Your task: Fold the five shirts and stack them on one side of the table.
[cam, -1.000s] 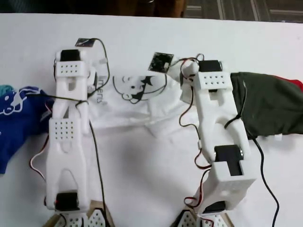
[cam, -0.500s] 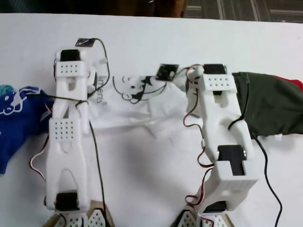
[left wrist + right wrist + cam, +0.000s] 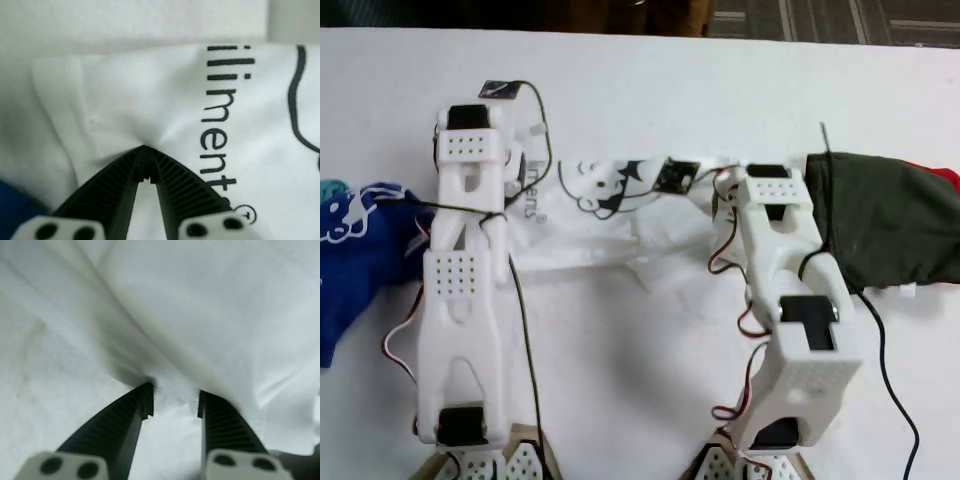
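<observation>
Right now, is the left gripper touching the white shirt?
Touching. In the left wrist view the left gripper has its tips closed together on the white shirt, and the fabric puckers into creases right at the pinch.

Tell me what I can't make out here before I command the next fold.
High view, white shirt: both side edges hidden under the left arm and right arm.
High view, blue shirt: cut off by the picture's left edge.
High view, dark green shirt: cut off by the right edge; the red cloth at its far edge shows too little to identify.
</observation>
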